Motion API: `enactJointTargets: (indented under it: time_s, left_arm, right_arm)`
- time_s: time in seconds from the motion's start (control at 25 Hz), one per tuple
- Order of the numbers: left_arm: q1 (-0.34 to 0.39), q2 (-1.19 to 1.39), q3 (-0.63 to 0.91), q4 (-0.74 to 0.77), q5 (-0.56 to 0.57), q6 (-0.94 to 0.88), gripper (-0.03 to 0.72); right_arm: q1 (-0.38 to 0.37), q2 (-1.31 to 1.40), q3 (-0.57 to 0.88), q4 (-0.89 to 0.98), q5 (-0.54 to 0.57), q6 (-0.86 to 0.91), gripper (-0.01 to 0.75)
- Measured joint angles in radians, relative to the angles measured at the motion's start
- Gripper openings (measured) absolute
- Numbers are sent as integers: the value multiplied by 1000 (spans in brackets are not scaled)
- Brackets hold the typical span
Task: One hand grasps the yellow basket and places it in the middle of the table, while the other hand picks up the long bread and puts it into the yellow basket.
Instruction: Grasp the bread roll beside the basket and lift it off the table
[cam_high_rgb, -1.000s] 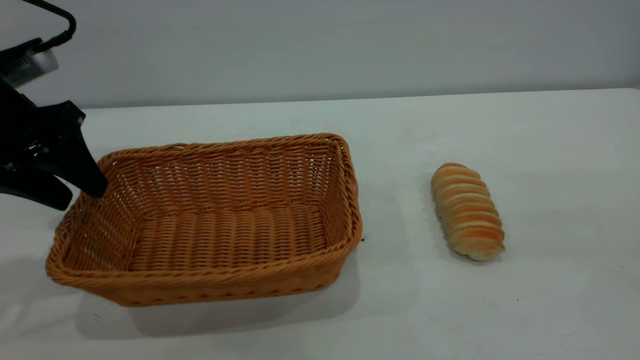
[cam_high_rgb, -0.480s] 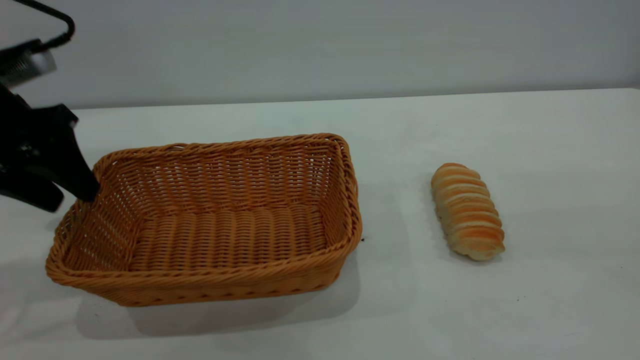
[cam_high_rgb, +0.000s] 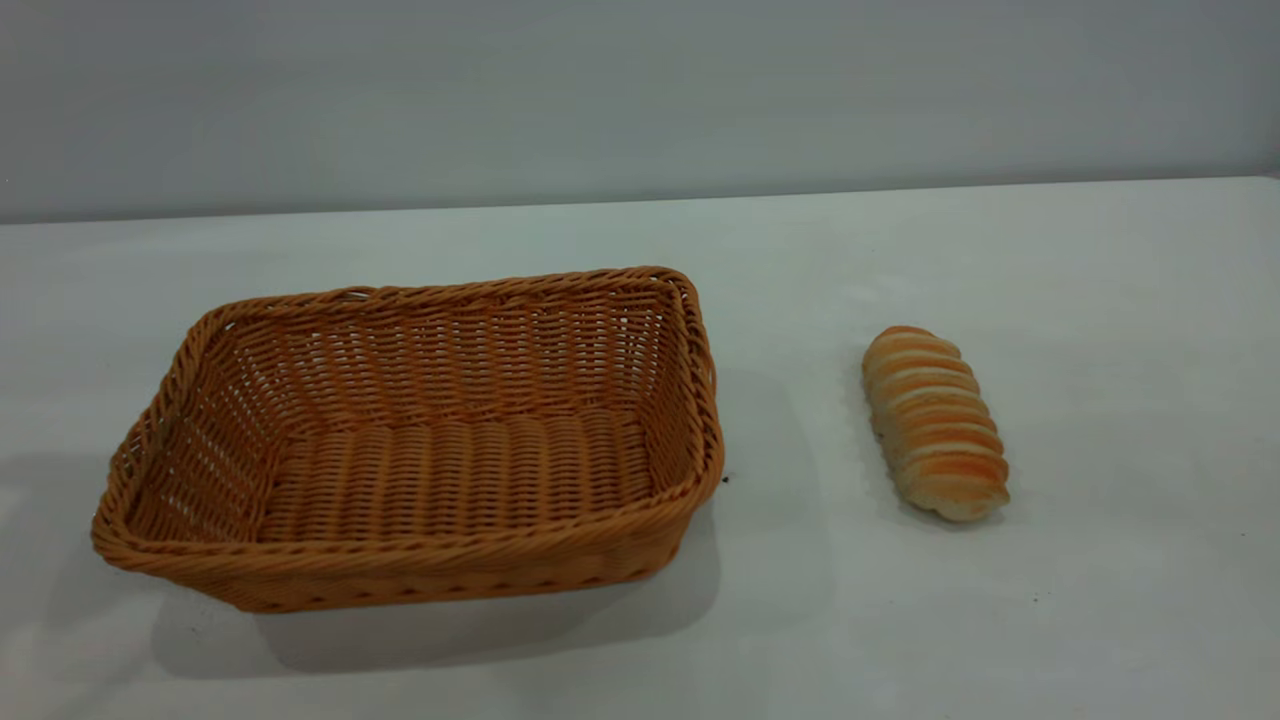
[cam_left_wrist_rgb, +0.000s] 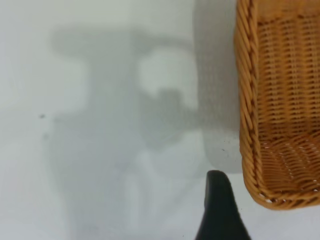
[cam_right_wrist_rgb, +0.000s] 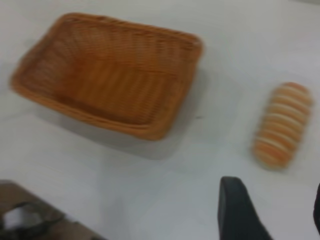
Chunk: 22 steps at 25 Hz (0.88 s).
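Right gripper (cam_right_wrist_rgb: 272, 212), jaws apart and holding nothing, hangs high near the bread (cam_high_rgb: 935, 422), so I descend across its width, basket (cam_high_rgb: 640, 520) alongside on the table (cam_high_rgb: 1100, 300).

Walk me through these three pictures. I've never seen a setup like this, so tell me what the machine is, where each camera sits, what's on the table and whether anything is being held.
This is a two-armed table robot; each arm ends in a gripper. The wide picture comes from an outside camera facing the white table, and neither arm appears in it. There the empty yellow basket sits left of centre, and the long bread lies apart to its right, on the table.

The other two pictures come from cameras on the arms' wrists. The left wrist view shows one dark fingertip of the left gripper beside a basket corner, not touching it. The right wrist view looks down on basket and bread, with a dark finger of the right gripper at the edge. Nothing is held.
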Motion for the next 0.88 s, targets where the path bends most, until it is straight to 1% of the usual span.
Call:
enactJointTargets:
  time_s: [0.28,0.36,0.52,0.6,0.68,0.88]
  left_arm:
    - [0,-179,0,5,101,-19,537]
    - [0,-220,0,5,105,-19,537]
    - [0,-275,0,5,112,-19,537]
    - [0,-287,0,3,115,-19,537]
    - [0,-293,0,-5,118,-19,537]
    - [0,-293,0,-10,127,-19,537]
  right_arm:
    - [0,184,0,295,-7,-269,413]
    - [0,256,0,382,-33,-348,413]
    - [0,447,-22,543,-138,-521,413]
    - [0,566,-62,589,-185,-585,413]
    - [0,679,-113,609,-206,-620,413]
    - [3,955,-250,614,-249,-636,413]
